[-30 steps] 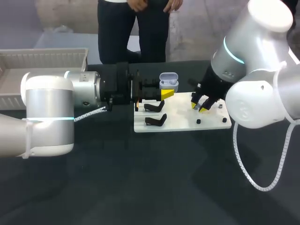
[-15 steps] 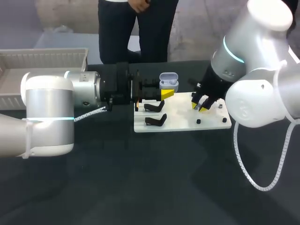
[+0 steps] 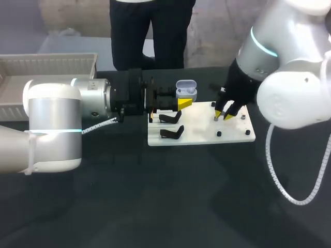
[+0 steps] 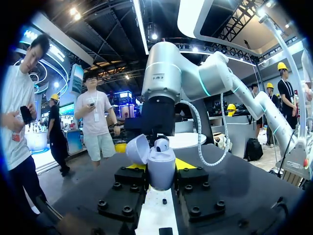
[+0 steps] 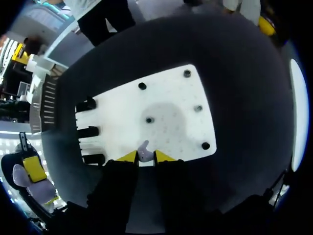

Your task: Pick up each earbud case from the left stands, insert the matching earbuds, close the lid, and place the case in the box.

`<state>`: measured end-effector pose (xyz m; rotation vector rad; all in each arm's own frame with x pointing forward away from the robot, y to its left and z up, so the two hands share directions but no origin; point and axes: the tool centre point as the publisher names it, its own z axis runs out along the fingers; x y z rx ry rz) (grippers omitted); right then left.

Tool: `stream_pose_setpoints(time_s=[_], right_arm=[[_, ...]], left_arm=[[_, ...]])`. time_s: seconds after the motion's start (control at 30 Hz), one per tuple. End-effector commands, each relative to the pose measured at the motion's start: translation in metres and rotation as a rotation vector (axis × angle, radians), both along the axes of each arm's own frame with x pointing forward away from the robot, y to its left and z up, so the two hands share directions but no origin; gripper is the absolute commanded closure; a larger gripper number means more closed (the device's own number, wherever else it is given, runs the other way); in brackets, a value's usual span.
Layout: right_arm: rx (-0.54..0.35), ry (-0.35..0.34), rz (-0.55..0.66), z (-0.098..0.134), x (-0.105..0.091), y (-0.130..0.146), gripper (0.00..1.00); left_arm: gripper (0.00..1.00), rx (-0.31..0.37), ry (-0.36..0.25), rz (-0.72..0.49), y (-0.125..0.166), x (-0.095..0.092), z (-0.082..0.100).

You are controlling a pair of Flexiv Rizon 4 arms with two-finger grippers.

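1. A dark table (image 3: 155, 206) carries a white board (image 3: 199, 135) past its middle, toward the far edge.
2. Three black stands sit along the board's left edge, one behind another. All are bare.
3. Small black pegs (image 3: 219, 134) dot the board's right half.
4. The right gripper (image 3: 224, 115) points down over that right half, close to the board's surface. Its yellow tips are drawn close together, pinching a small pale earbud (image 5: 144, 151) from both sides.
5. The left gripper (image 4: 160, 171) reaches in level from the table's left side and stops over the board's far left corner. Its fingers (image 4: 185, 164) are clamped on the body of a pale earbud case (image 3: 186, 89), held upright above the board.
6. The case's lid (image 4: 138, 148) stands open, and a seated earbud (image 4: 162, 144) shows in it.
7. A white box (image 3: 46, 64) sits at the table's far left corner, well apart from the board.
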<state>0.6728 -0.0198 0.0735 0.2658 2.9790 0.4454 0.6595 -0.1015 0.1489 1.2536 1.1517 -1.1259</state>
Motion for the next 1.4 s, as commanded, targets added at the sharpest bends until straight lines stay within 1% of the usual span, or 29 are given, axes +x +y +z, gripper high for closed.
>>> stream_pose_setpoints(time_s=[0.03, 0.2, 0.23, 0.3, 0.47, 0.6, 0.73, 0.87, 0.97, 1.1, 1.13, 1.2, 1.33, 1.4], right_arm=[[0.017, 0.009, 0.046, 0.031, -0.018, -0.014, 1.0], [0.014, 0.014, 0.14, 0.057, -0.039, -0.02, 1.0], [-0.002, 0.021, 0.169, 0.063, -0.044, -0.02, 1.0], [-0.024, 0.024, 0.215, 0.075, -0.055, -0.019, 1.0], [-0.049, 0.026, 0.31, 0.104, -0.075, -0.012, 1.0], [-0.075, 0.029, 0.389, 0.123, -0.085, 0.0, 1.0], [-0.1, 0.04, 0.456, 0.139, -0.089, 0.017, 1.0], [-0.114, 0.041, 0.475, 0.148, -0.084, 0.031, 1.0], [-0.112, 0.026, 0.491, 0.153, -0.078, 0.043, 1.0], [-0.131, 0.001, 0.529, 0.159, -0.07, 0.059, 1.0], [-0.148, -0.006, 0.544, 0.161, -0.068, 0.062, 1.0], [-0.146, -0.02, 0.564, 0.164, -0.064, 0.069, 1.0], [-0.176, -0.035, 0.6, 0.164, -0.056, 0.081, 1.0], [-0.175, -0.034, 0.616, 0.163, -0.053, 0.087, 1.0]], left_arm=[[1.0, -0.004, -0.004, 0.005, 0.0, -0.001, -0.001], [1.0, -0.004, -0.004, 0.005, 0.0, -0.001, -0.001], [1.0, -0.004, -0.004, 0.005, 0.0, -0.001, -0.001], [1.0, -0.004, -0.004, 0.005, 0.0, -0.001, -0.001], [1.0, -0.004, -0.004, 0.005, 0.0, -0.001, -0.001], [1.0, -0.004, -0.004, 0.005, 0.0, -0.001, -0.001], [1.0, -0.004, -0.004, 0.005, 0.0, -0.001, -0.001], [1.0, -0.004, -0.004, 0.005, 0.0, -0.001, -0.001], [1.0, -0.004, -0.004, 0.005, 0.0, -0.001, -0.001], [1.0, -0.004, -0.004, 0.005, 0.0, -0.001, -0.001], [1.0, -0.004, -0.004, 0.005, 0.0, -0.001, -0.001], [1.0, -0.004, -0.004, 0.005, 0.0, -0.001, -0.001], [1.0, -0.004, -0.004, 0.005, 0.0, -0.001, -0.001], [1.0, -0.004, -0.004, 0.005, 0.0, -0.001, -0.001]])
